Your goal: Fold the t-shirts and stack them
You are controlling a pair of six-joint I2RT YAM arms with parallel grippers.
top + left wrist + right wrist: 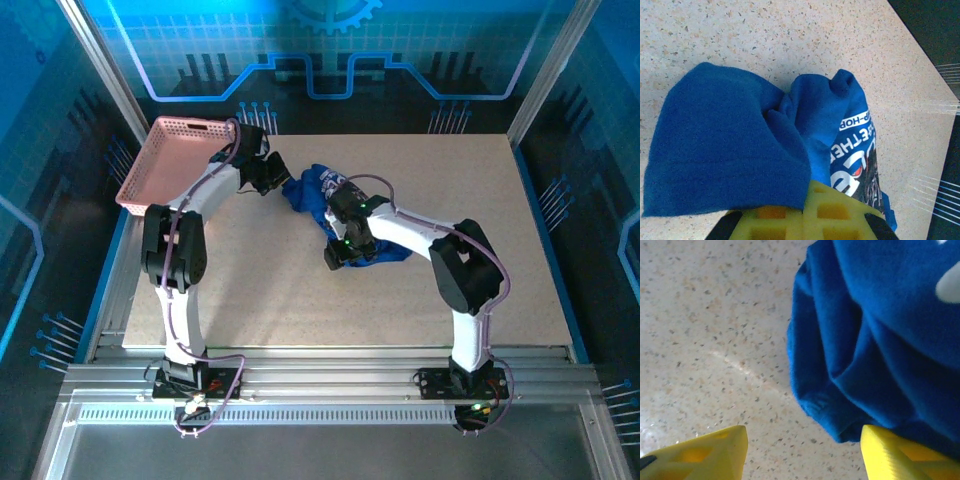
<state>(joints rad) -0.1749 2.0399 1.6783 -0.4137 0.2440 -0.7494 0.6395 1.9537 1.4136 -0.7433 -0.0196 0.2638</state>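
Observation:
A crumpled royal-blue t-shirt (pixel 312 196) lies on the table behind the middle. In the left wrist view its white lettering and dark print (pixel 860 165) face right. My left gripper (pixel 272 181) is at the shirt's left end. Its yellow fingers (pixel 840 215) are pressed together, with a fold of the blue cloth (pixel 730 145) caught between them and draped over one. My right gripper (pixel 340 256) hovers at the shirt's near edge, pointing down. It stands open (pixel 802 452) over bare tabletop, and a rolled hem of the shirt (pixel 840 410) lies just inside its right fingertip (pixel 900 455).
A pink lattice basket (pixel 170 160) sits tilted at the table's far left corner, close behind the left arm. The speckled tabletop (pixel 250 290) stretches out in front of the shirt and to its right. Metal frame posts stand at the back corners.

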